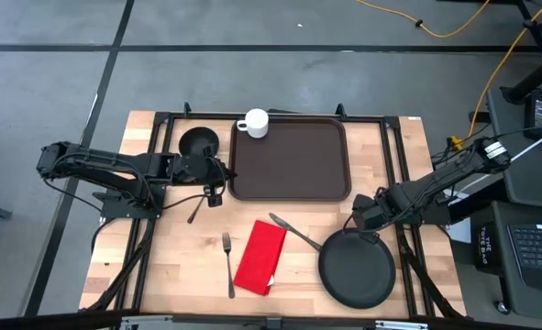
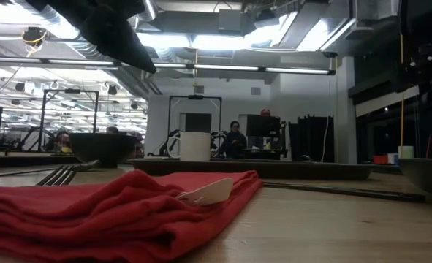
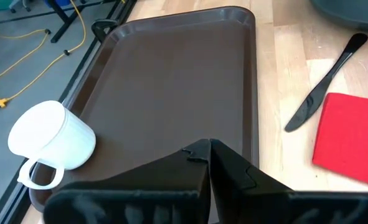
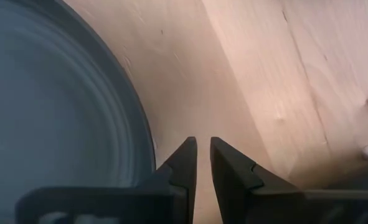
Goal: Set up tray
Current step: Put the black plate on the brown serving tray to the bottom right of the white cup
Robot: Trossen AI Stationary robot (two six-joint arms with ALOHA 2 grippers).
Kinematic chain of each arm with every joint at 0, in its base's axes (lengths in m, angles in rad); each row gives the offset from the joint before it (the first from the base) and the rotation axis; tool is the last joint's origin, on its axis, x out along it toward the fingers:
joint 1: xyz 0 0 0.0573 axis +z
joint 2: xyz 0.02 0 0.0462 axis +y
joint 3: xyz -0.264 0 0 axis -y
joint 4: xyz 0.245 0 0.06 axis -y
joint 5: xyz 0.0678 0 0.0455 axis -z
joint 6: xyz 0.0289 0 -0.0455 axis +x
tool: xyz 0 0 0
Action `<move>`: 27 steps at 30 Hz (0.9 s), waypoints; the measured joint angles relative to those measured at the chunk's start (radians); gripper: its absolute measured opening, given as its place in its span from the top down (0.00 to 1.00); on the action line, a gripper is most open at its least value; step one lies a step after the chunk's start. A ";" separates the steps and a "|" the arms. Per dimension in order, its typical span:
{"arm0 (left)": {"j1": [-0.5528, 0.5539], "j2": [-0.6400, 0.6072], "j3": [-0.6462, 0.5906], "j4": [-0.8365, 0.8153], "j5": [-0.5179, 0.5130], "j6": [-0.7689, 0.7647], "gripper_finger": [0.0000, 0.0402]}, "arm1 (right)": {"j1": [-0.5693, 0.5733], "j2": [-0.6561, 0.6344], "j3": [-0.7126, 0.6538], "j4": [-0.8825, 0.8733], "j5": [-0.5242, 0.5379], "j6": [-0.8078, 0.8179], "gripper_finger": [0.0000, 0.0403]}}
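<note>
The dark brown tray lies flat on the far middle of the table. A white cup stands on its far left corner. My left gripper is shut and is held well above the tray's left rim. My right gripper is slightly open over bare wood, just beyond the far rim of the round black plate. The plate rests on the table's near right part. My left gripper slants down over the tray's left rim, pointing toward the table's right. Its own fingers do not touch the rim.
A red napkin lies near the table's front, with a fork to its left and a black knife between it and the plate. A black bowl and a dark spoon lie left of the tray.
</note>
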 joint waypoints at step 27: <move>0.000 0.000 0.000 0.000 -0.001 -0.053 0.99 | -0.001 0.000 0.000 0.097 0.001 0.026 0.72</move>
